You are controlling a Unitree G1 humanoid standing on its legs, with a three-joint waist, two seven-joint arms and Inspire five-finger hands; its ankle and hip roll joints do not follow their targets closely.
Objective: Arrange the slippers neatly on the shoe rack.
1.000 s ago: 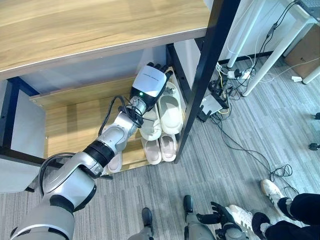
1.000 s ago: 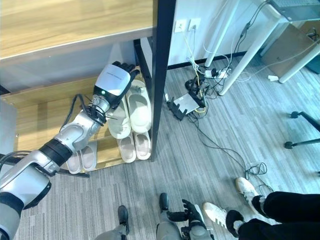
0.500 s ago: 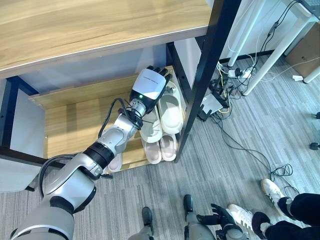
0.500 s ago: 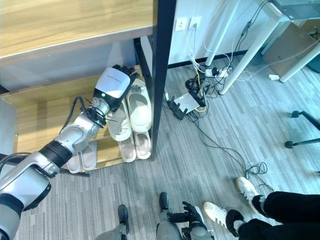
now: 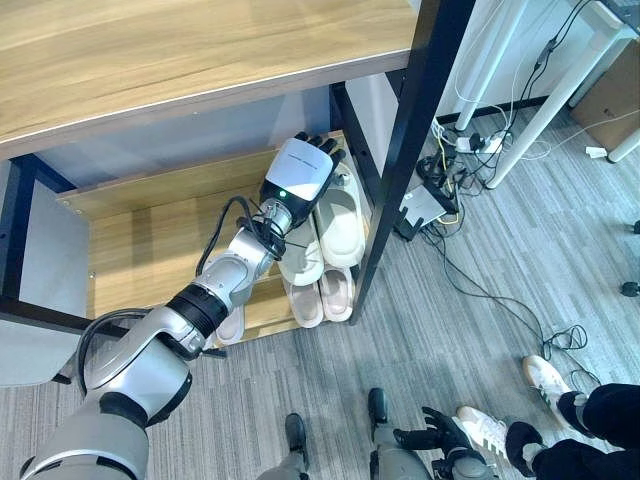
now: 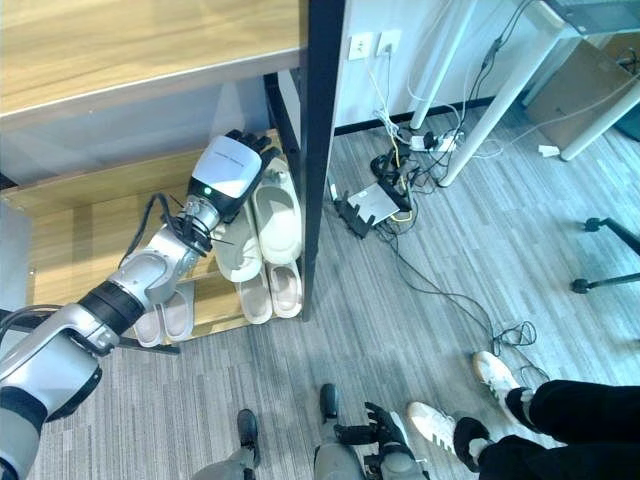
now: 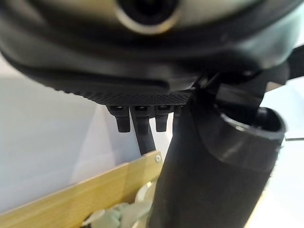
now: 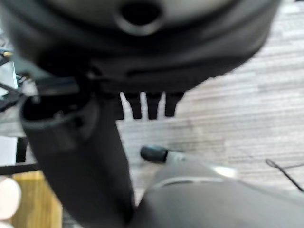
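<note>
Wooden boards made up the rack [image 5: 150, 225], and at its lower left a pinkish pair [image 6: 168, 313] stood partly behind the left arm. To the right of it, the left hand [image 5: 298, 172] reached in over the upper shelf's right end, its fingers running straight toward the back wall, as the left wrist view also showed, with nothing gripped. Beneath it lay the cream slippers [image 5: 340, 222], one largely under the palm and wrist, the other just beside it against the black post [image 5: 400, 150]. A smaller pale pair [image 5: 320, 296] stood on the bottom board in front of them. Whether the fingers actually touched a slipper could not be told. Judging from this, the step was nudging the cream pair square; doing it well would mean pushing with flat fingers along the slipper's length, gently, so the neighbour stayed parallel and neither toppled off the edge. Compared with a second before, the hand sat almost where it had been, a touch lower, and the slippers looked unmoved. Far right and low, the right hand [image 5: 432, 438] hung idle with relaxed fingers near a person's white shoes [image 5: 545, 378].
</note>
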